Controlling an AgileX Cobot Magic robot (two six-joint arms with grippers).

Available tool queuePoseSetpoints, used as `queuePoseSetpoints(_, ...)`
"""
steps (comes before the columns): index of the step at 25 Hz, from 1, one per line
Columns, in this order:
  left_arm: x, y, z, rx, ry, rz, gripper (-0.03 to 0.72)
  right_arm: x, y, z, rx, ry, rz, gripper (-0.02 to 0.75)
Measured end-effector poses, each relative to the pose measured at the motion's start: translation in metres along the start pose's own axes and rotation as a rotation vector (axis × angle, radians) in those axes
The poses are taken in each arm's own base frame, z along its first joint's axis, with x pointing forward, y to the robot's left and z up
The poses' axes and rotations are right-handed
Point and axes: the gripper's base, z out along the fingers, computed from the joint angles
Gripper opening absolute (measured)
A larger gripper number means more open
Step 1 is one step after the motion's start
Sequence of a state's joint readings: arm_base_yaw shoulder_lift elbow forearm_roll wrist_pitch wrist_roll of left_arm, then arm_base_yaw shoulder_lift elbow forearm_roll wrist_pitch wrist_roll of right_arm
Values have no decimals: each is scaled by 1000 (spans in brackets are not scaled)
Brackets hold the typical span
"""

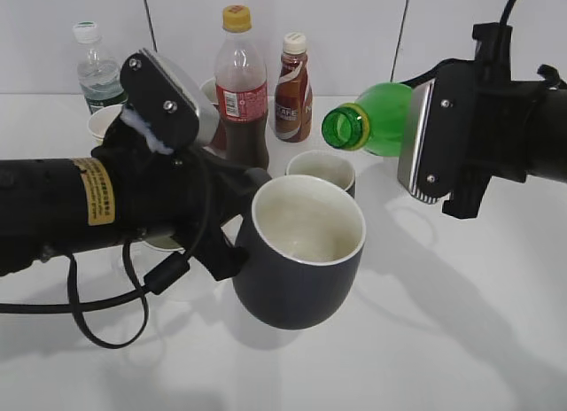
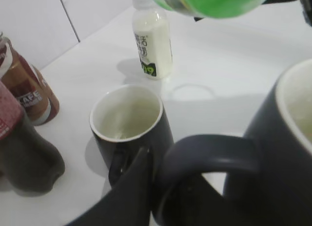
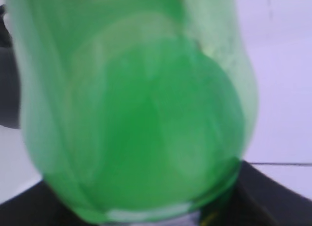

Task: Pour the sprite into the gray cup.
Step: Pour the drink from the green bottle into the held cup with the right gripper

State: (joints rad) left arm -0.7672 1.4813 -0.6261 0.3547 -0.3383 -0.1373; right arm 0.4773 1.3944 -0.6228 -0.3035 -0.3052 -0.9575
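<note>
While my left gripper (image 1: 232,218) holds the gray cup (image 1: 306,256) off the table (image 1: 461,340) by its handle, jaws shut on the loop, I see only its bare cream interior. Just behind the cup stands a darker mug (image 1: 322,171), also showing nothing inside. Above that mug my right gripper (image 1: 423,145) clamps the sprite (image 1: 372,119), tipped sideways, uncapped mouth toward the cup. Behind stand a cola bottle (image 1: 240,88) and coffee bottle (image 1: 292,89), both dark-filled.
</note>
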Motion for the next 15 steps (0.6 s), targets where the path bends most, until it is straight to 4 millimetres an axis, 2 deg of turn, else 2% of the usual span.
queuePoseSetpoints(15, -3, 0, 0, -5, -30, -28, 71, -3, -5, 0, 58, -29, -210, 413)
